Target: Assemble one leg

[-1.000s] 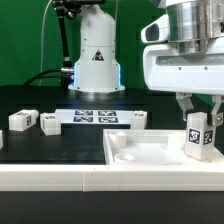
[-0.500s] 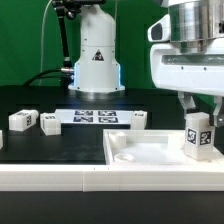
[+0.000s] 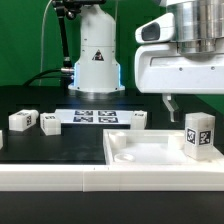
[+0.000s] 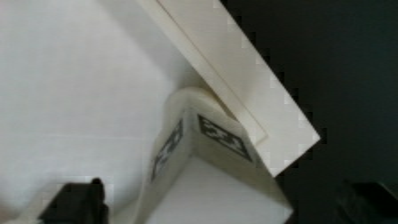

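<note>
One leg stands upright in the corner of the large white tray-like piece at the exterior view's right, its tag facing the camera. My gripper hangs just above it, open and off the leg; only one fingertip shows clearly. In the wrist view the same leg sits below and between my two dark fingertips, against the tray's raised rim, and my gripper holds nothing.
Three more legs lie on the black table: two at the exterior view's left and one near the middle. The marker board lies behind them. The arm's white base stands at the back.
My gripper has let go of the leg. The leg stays standing in the tray corner.
</note>
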